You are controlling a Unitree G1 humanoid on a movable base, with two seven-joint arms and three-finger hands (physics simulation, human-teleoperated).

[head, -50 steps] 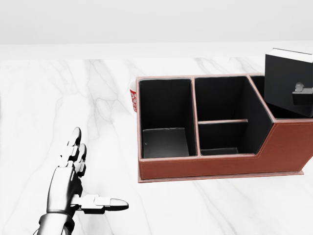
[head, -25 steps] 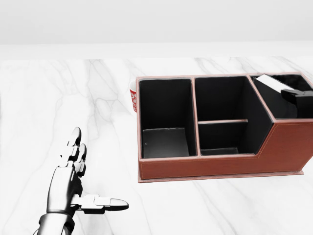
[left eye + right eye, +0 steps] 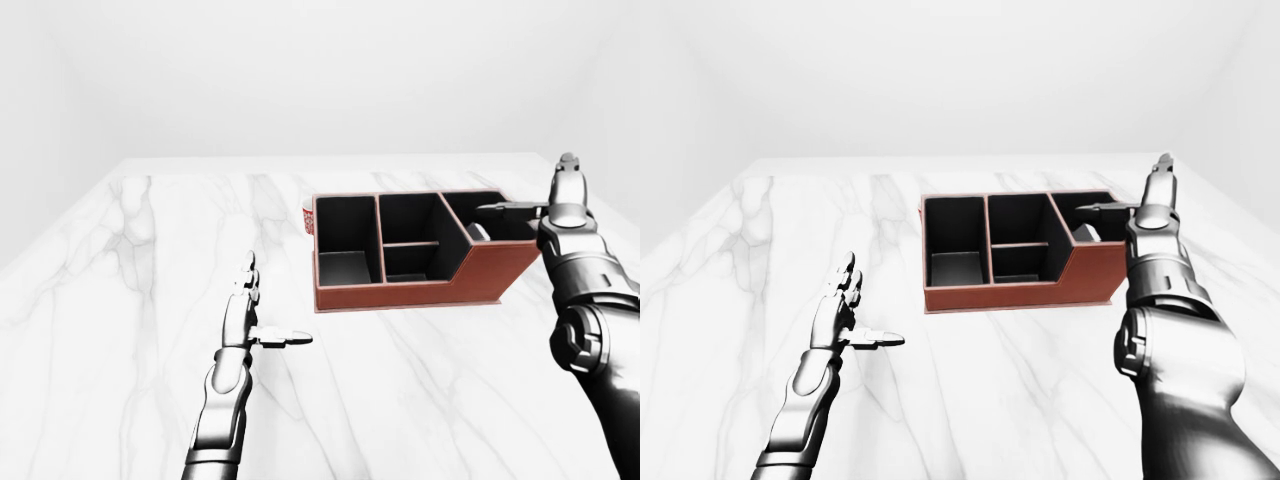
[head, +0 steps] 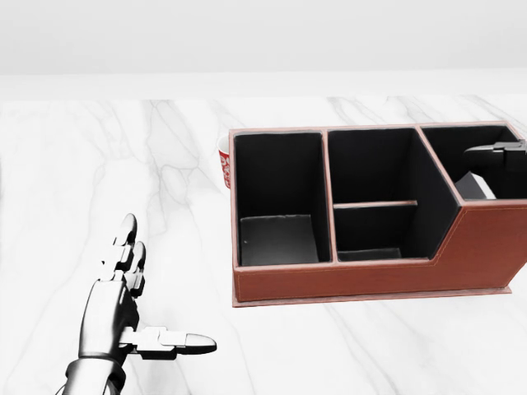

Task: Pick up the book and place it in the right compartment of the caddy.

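On the white marble tabletop (image 4: pixel 123 164), the brown leather three-compartment caddy (image 4: pixel 354 276) already holds the dark, white-edged book (image 4: pixel 473 186) low in its right compartment, seemingly tilted, axis unclear, so only withdrawal remains for the open-fingered right hand (image 3: pixel 562 195), and the left hand (image 4: pixel 123 296) lies spread, empty.

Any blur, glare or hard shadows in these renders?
Head view: sharp, flat even light, no glare; caddy compartments go near-black, so the book barely shows. Left-eye view: the table is almost shadowless, far edge washing into the white wall. Right-eye view: soft highlights on the right hand.
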